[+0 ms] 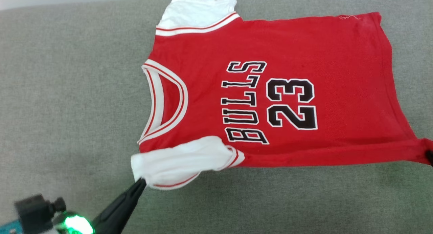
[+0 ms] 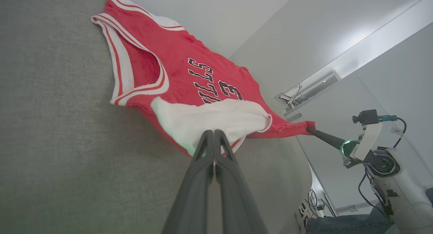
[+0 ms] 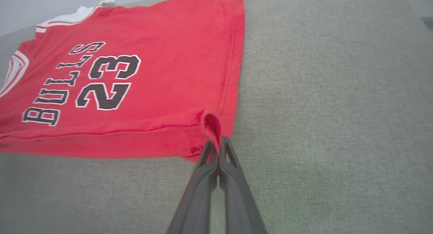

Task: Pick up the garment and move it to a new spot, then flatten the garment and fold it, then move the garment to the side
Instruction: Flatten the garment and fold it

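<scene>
The garment (image 1: 270, 91) lies chest side up, spread on the grey bench (image 1: 67, 108), with its far white sleeve (image 1: 198, 12) near the far edge. The left end effector (image 2: 213, 131) is closed on the near white sleeve (image 2: 216, 120). The right end effector (image 3: 218, 142) is closed on the near hem corner (image 3: 211, 124).

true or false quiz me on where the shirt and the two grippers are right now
1. The left gripper is shut on a white sleeve of the garment. True.
2. The right gripper hangs open above the chest number. False: its fingers are shut on the garment's hem corner.
3. The garment lies print side up on the grey surface. True.
4. The garment is folded in half. False: it lies spread out, with both sleeves and the whole print showing.
</scene>
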